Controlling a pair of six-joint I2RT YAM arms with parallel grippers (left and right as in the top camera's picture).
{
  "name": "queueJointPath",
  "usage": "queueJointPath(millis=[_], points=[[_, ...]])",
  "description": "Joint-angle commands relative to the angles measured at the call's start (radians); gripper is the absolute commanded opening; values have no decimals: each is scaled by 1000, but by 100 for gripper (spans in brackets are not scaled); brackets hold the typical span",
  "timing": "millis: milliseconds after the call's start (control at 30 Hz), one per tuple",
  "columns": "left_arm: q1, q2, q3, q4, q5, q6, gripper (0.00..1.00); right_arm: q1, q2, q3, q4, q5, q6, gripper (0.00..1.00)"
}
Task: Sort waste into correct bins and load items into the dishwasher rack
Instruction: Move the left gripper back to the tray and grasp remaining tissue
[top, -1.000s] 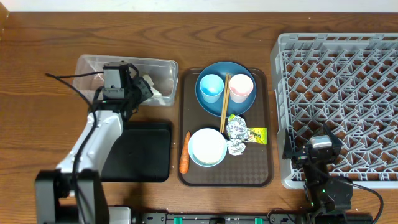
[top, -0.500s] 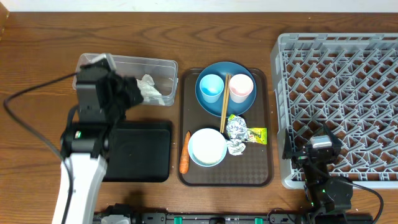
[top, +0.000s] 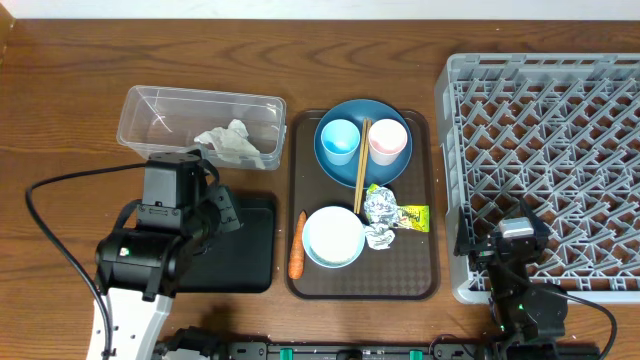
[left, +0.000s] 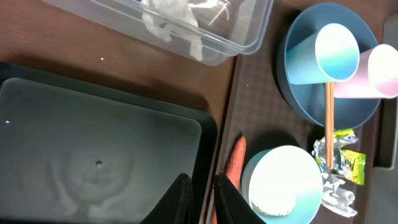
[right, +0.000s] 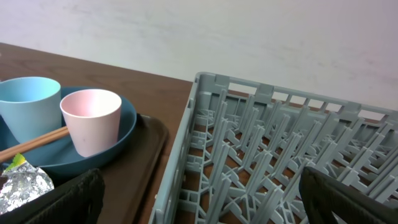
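- Left gripper (left: 204, 186): fingers nearly pressed together, apparently empty, over the black tray's (left: 93, 143) right edge
- Carrot piece (left: 235, 158): on the brown tray (top: 400, 270), just right of this gripper, long axis front-to-back
- Right gripper (right: 205, 186): spread wide beside the rack (right: 261, 143), farther off

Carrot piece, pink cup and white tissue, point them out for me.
carrot piece (top: 297, 245), overhead view, middle of its length
pink cup (right: 91, 132), right wrist view, outer side wall
white tissue (top: 231, 140), overhead view, centre of the crumple
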Motion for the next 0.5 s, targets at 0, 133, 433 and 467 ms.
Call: queueJointPath(millis=[0,133,433,467], points=[[-24,0,33,-3,-20,25,17,-14,-2,-2,-3,0,-11,99],[-61,49,145,-84,-20,33,17,-14,-2,-2,-3,0,-10,99],[-155,318,447,-341,-20,33,17,-14,-2,-2,-3,0,-11,99],[-172,348,460,-351,-20,32,17,-14,-2,-2,-3,0,-10,99]])
